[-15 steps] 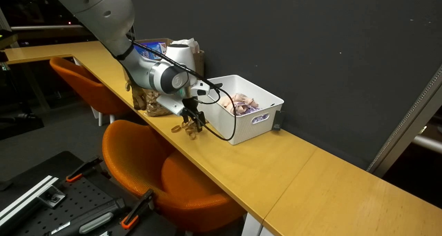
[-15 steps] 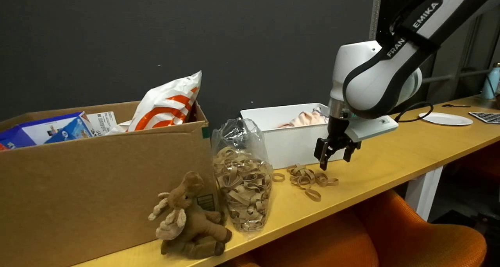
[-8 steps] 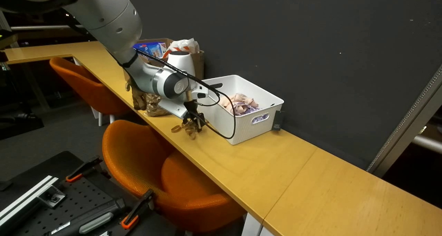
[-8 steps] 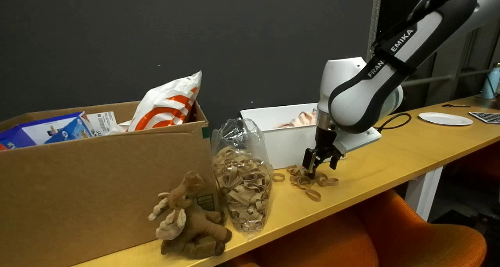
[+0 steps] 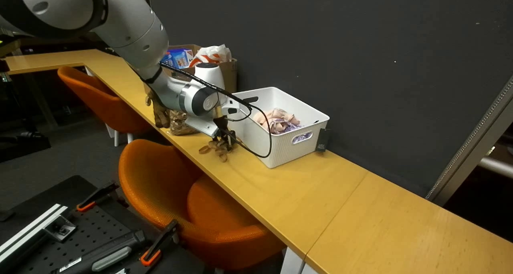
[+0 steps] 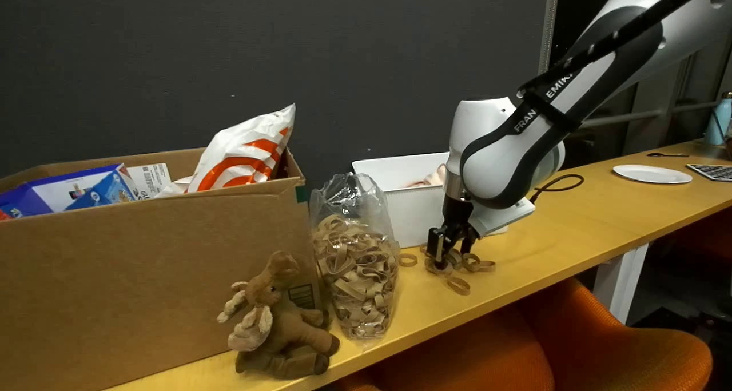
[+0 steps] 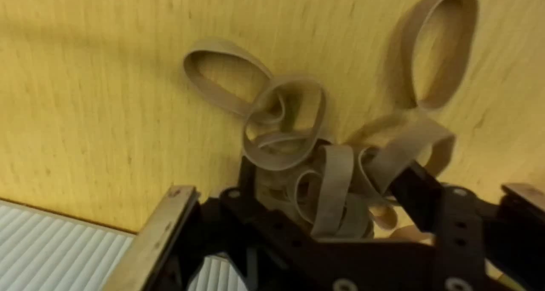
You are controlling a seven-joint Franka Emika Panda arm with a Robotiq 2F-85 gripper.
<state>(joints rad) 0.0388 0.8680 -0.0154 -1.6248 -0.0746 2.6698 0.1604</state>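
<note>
Bag of rubber bands is off to the left of the gripper in an exterior view, one stray band between them, and the white bin just behind. Dead center is the heap of loose bands, sitting right between the wide-apart jaws in the wrist view, nothing clamped as far as I can see. No clear long axis overall, though one middle strip runs crosswise to the line from jaw to jaw. Over on the right, the arm slopes down from above, gripper pointing down into it.
</note>
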